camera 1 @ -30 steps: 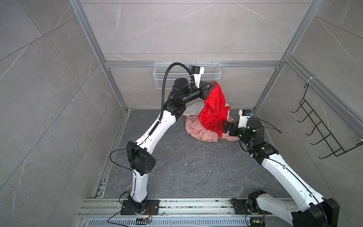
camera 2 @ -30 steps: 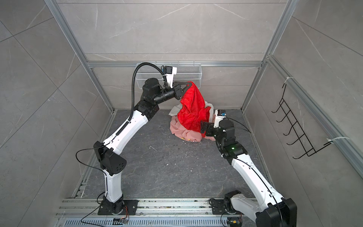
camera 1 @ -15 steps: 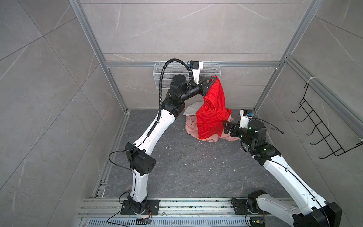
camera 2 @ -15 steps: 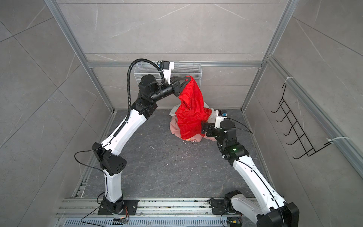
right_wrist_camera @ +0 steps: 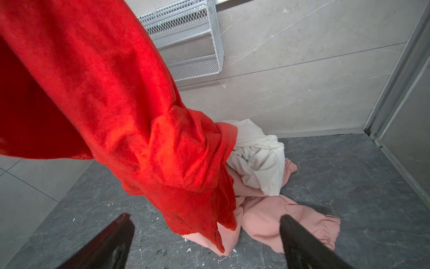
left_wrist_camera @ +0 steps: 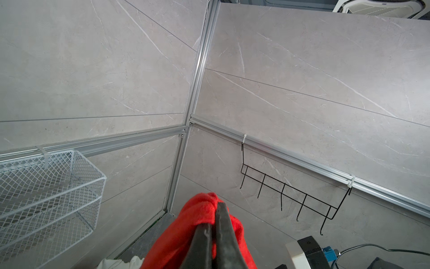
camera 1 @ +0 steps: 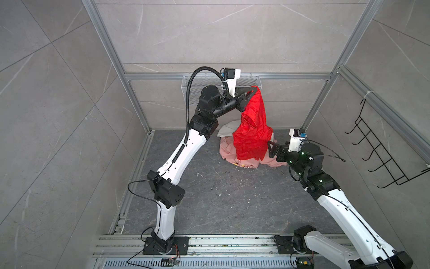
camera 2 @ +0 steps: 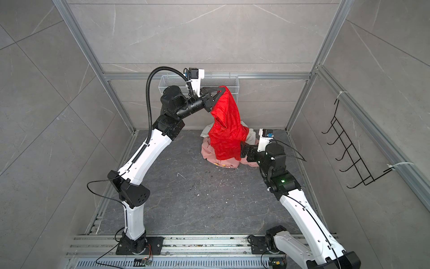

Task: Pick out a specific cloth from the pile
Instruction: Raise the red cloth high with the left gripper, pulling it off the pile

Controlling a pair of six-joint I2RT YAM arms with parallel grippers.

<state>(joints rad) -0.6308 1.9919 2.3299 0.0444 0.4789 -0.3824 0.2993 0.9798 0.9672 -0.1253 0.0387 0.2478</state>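
On the left we see the left gripper point(camera 1: 252, 91), raised in front of the wire basket point(camera 1: 202, 81). Its jaws are closed tight on the top edge of the cloth point(camera 1: 252, 137). The red cloth hangs down from there, and its lower end reaches the pile point(camera 1: 229, 151) on the floor, over the pink garment point(right_wrist_camera: 290, 221) and beside the white cloth point(right_wrist_camera: 260, 158). On the right, the right gripper point(camera 1: 270, 150) stands low, just beside the hanging cloth. Its jaws are wide apart and hold nothing.
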